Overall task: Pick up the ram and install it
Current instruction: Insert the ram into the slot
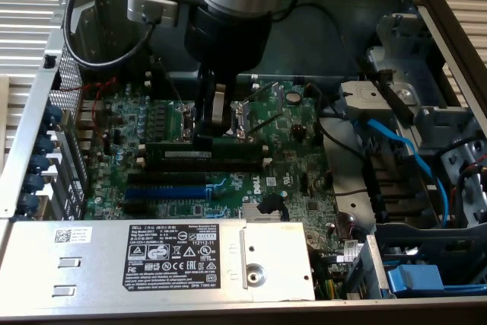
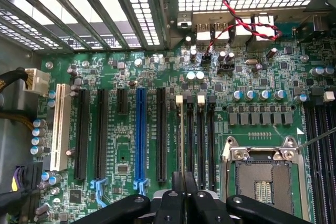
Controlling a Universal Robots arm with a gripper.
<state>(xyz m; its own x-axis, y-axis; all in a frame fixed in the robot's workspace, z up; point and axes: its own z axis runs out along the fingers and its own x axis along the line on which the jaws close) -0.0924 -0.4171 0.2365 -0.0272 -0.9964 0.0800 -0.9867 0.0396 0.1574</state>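
The ram [image 1: 228, 156] is a long dark-green stick with a white label. It stands on edge along the black memory slots [image 1: 163, 176], just in front of the CPU socket [image 1: 242, 116]. My gripper [image 1: 204, 141] comes straight down on it and is shut on its upper edge, near the stick's middle in the exterior view. In the wrist view the ram [image 2: 182, 135] is a thin edge-on line running away from between the black fingers [image 2: 175, 195] of my gripper [image 2: 184, 181], in line with a white-clipped slot [image 2: 190, 129]. I cannot tell whether it is seated.
A blue slot [image 1: 163, 190] lies in front of the black ones. The silver power supply [image 1: 152, 253] fills the near side of the case. Blue cables [image 1: 396, 138] and drive bays are at the exterior view's right. A red-and-black wire [image 2: 231, 19] crosses the rear ports.
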